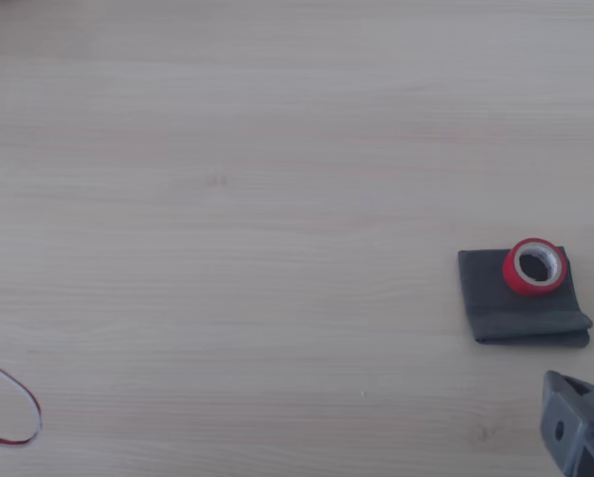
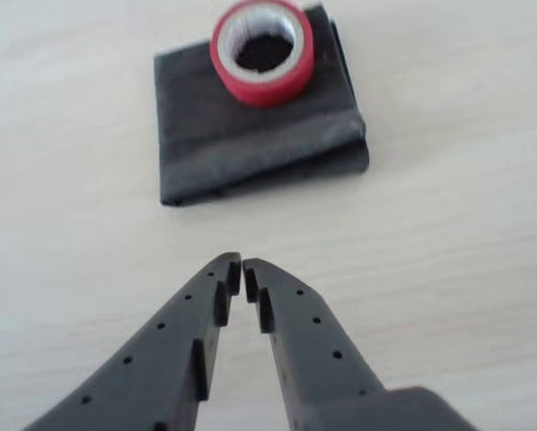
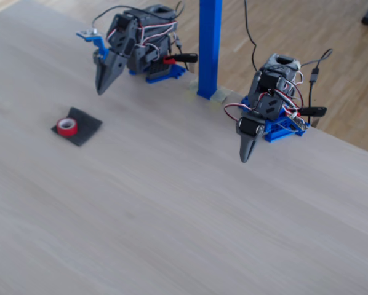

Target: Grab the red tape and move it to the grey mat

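The red tape (image 1: 513, 271) lies flat on the grey mat (image 1: 506, 306), on the mat's far right part in the other view. In the wrist view the tape (image 2: 264, 91) sits on the far half of the mat (image 2: 233, 139), straight ahead of my gripper (image 2: 242, 269). The gripper is shut and empty, its jaws tip to tip, a short way back from the mat's thick folded edge. In the fixed view the gripper (image 3: 101, 91) hangs above the table, up and right of the tape (image 3: 66, 131) and the mat (image 3: 87, 125). Only part of the gripper (image 1: 575, 432) shows in the other view.
A second arm (image 3: 252, 132) stands at the right with its gripper pointing down. A blue post (image 3: 209, 49) rises between the two arm bases. A red-and-white wire loop (image 1: 21, 407) lies at the lower left of the other view. The table's far edge runs behind the arms.
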Motion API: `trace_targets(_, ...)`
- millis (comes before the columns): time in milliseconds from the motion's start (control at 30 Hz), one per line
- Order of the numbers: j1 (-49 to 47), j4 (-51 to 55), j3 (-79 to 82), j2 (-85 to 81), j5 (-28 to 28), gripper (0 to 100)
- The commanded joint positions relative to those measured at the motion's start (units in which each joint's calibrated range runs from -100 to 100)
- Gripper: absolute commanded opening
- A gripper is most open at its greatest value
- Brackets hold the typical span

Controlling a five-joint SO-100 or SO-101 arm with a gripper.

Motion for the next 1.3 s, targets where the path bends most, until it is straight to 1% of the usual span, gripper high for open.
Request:
trace_targets(0,0.2,3.3,0.7,-0.8,-0.2,2)
trace_targets(100,0.2,6.7,0.7,-0.8,-0.4,2)
trace_targets(267,-0.2,12.5,0.8,-0.9,-3.0,2)
trace_targets(367,0.1,15.5,0.8,-0.9,-3.1,2)
trace_targets(1267,0.1,15.4,0.8,-0.3,-2.7,2)
